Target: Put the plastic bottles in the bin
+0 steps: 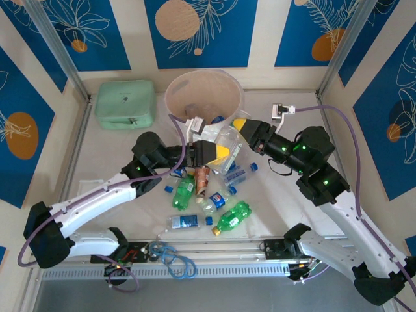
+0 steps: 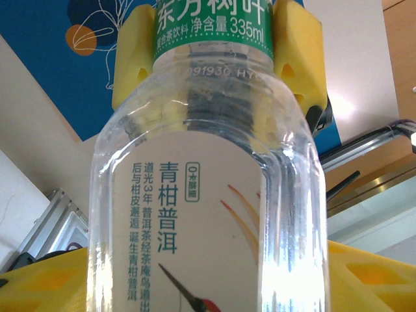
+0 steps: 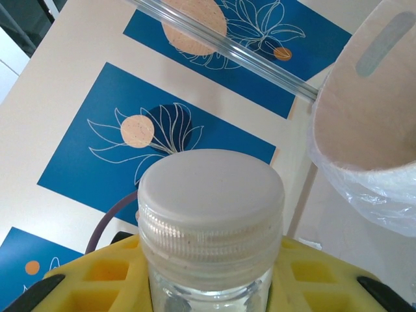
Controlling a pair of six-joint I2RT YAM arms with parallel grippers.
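Observation:
A large clear bottle (image 1: pixel 229 142) with a white cap hangs in the air just in front of the bin (image 1: pixel 203 97), a round translucent bucket with a peach-pink inside. My left gripper (image 1: pixel 220 153) is shut on its lower body; the white label and green band (image 2: pixel 214 26) loom close in the left wrist view. My right gripper (image 1: pixel 242 125) is shut on its neck, below the white cap (image 3: pixel 211 188). The right gripper's yellow fingers (image 2: pixel 296 52) flank the green band. The bin's wall (image 3: pixel 364 117) stands to the right. Several other plastic bottles (image 1: pixel 208 198) lie on the table.
A mint-green case (image 1: pixel 125 103) lies left of the bin. Among the pile are green bottles (image 1: pixel 233 218), a blue-labelled one (image 1: pixel 185 221) and a brown-labelled one (image 1: pixel 202 181). Blue cables (image 1: pixel 174 258) coil at the near edge. A clear plastic liner (image 3: pixel 377 195) bulges under the bin.

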